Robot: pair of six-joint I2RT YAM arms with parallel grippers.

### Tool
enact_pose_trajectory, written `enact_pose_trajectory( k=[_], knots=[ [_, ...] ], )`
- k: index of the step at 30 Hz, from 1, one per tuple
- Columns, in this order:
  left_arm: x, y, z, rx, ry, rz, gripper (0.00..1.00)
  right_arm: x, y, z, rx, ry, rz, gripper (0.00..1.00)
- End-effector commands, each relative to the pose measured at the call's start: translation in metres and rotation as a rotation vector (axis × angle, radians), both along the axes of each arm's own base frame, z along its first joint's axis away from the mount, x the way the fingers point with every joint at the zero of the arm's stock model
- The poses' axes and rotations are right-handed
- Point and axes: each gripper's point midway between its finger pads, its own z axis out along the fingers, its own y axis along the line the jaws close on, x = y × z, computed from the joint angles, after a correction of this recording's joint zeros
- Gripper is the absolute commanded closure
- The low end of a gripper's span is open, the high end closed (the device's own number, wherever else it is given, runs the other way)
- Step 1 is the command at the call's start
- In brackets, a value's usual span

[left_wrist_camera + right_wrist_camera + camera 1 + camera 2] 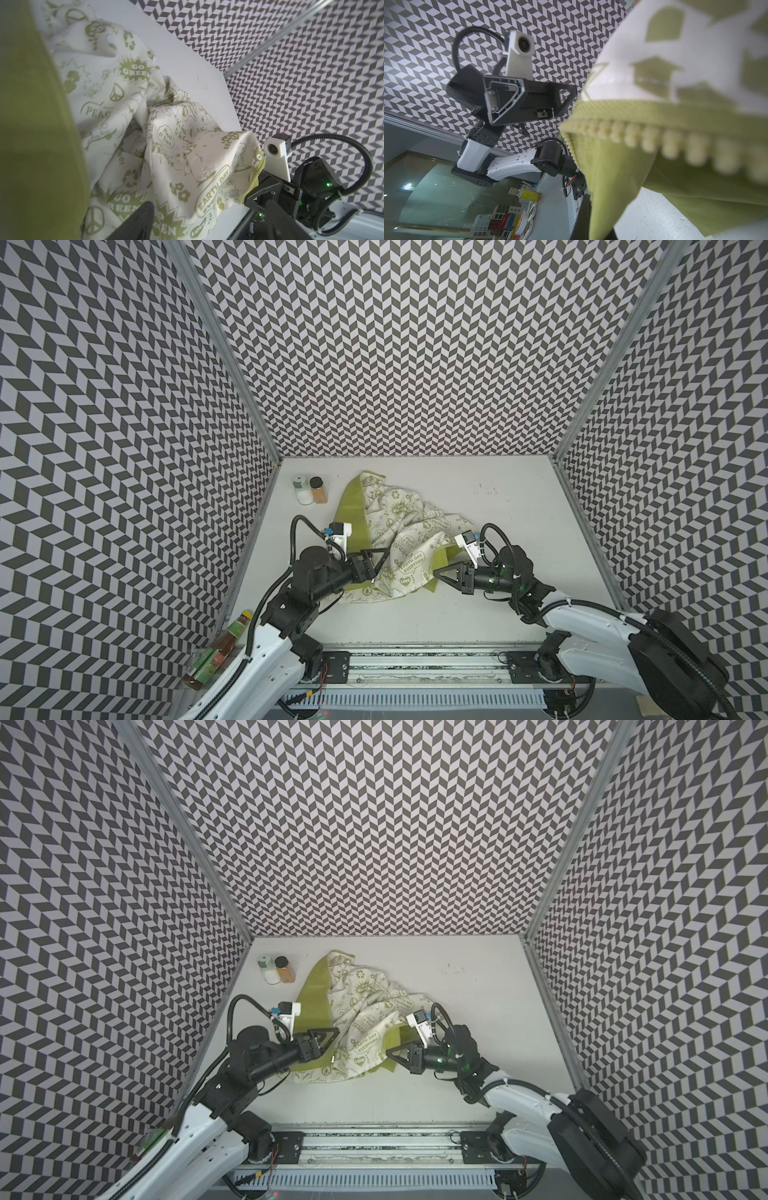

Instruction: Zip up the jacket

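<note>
Lime-green jacket [395, 531] lies crumpled, lining up, on the table [478, 614] between both arms, its zip edge [643, 135] pinched by the right gripper [436, 573], with the spread left gripper [380, 563] nearer its opposite side.

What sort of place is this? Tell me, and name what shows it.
Most likely a robot lab test cell, not a home: chevron-patterned walls box in a white table, and a left arm and right arm stand on a rail at its edge.

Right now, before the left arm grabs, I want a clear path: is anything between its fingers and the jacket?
Nothing visible: the open left fingers hang right over the jacket; the two jars stand beside it.
</note>
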Motion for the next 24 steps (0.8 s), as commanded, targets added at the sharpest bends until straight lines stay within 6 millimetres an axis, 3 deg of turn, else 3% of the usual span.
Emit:
enact_pose_trajectory(
  k=[1,6,10,14,22,24],
  knots=[
    [-0.023,0.001,-0.055,0.081,0.205,0.030,0.19,0.014,-0.002,0.018,0.035,-0.060,-0.069,1.00],
    [-0.026,0.015,-0.117,0.237,0.379,0.128,0.19,0.021,-0.006,0.016,0.013,-0.056,-0.117,1.00],
    [-0.022,0.024,-0.142,0.240,0.426,0.221,0.22,0.022,-0.007,0.015,0.015,-0.055,-0.126,1.00],
    [-0.010,0.022,-0.142,0.133,0.390,0.284,0.24,0.021,-0.007,0.016,0.023,-0.057,-0.118,1.00],
    [0.007,0.042,-0.139,0.108,0.336,0.403,0.29,0.017,-0.006,0.012,0.022,-0.050,-0.098,1.00],
    [0.009,0.043,-0.138,0.119,0.337,0.404,0.37,0.017,-0.006,0.010,0.020,-0.048,-0.098,1.00]
  ],
)
